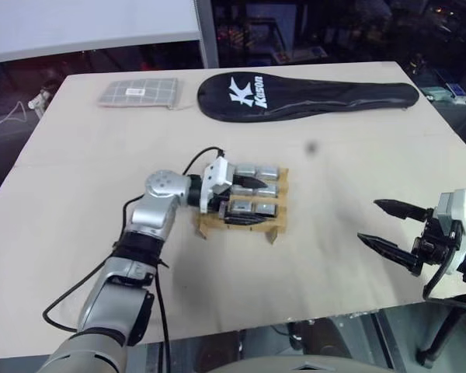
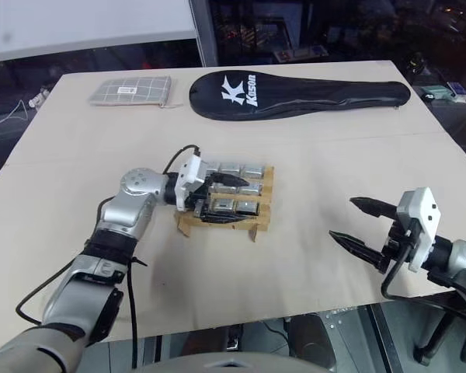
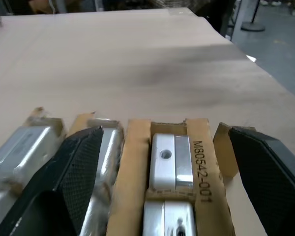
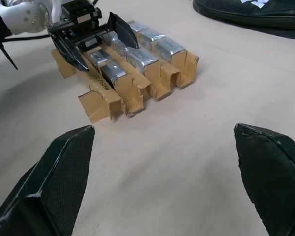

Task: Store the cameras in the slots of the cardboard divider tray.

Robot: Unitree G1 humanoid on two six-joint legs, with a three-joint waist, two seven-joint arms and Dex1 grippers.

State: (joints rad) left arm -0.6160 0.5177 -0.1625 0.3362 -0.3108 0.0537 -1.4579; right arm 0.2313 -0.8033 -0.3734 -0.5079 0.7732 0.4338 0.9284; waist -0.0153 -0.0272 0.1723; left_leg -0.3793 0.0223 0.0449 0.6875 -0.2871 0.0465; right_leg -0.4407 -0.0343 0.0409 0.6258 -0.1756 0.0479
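Cardboard divider tray (image 1: 276,230) sits mid-table (image 1: 349,163), edges distant.

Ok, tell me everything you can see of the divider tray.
The tray is tan-brown cardboard, its notched dividers forming rows of small slots. It rests flat on the table, near the middle. Silver-grey cameras sit in its slots. One strip is printed M80542-001. The left gripper hovers over it, fingers apart, straddling a row; contact is unclear.
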